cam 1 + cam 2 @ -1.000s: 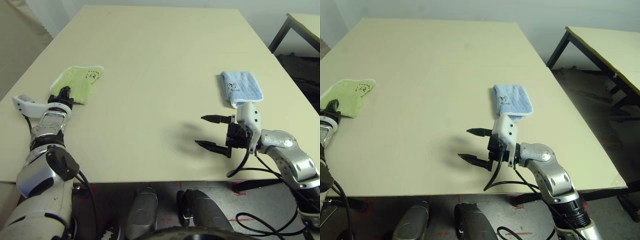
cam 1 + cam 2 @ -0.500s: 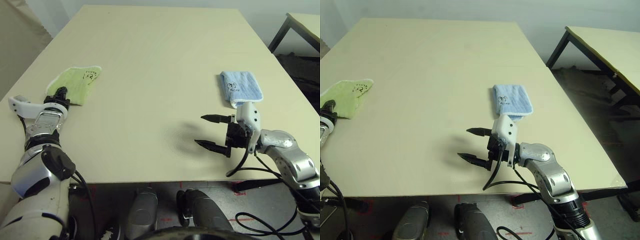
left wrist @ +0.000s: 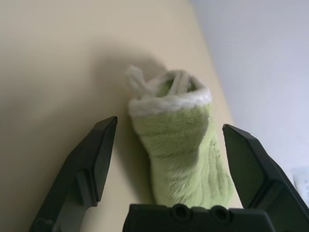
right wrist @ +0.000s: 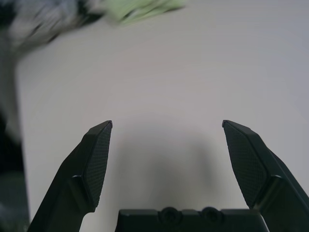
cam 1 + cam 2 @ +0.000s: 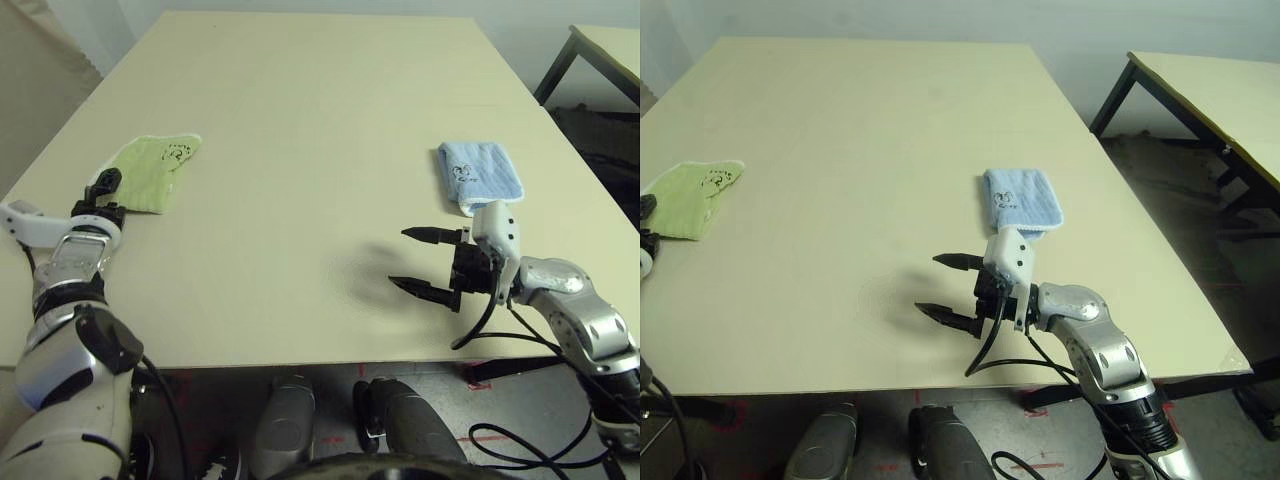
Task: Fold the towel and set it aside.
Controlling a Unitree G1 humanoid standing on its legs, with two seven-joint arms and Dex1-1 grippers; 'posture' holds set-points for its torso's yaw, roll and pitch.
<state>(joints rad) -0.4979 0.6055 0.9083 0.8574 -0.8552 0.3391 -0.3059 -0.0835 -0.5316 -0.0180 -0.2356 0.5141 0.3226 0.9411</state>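
In the left eye view the green towel [image 5: 150,172] lies at the tabletop's [image 5: 280,230] left side, likely light and floppy; in the left wrist view the open left pincer [image 3: 169,126] straddles its rolled, hemmed end, probably a good place to grasp; in the right wrist view the right pincer [image 4: 167,123] gapes, empty.

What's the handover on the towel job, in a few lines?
Left gripper: open, around the near end of the green towel, not gripping it.
Right gripper: open and empty, over the table's near part.
Green towel: on the table at the robot's left; looks folded.
Blue towel: folded, at the right.
Left to do: probably back the left gripper off and check the fold and placement.
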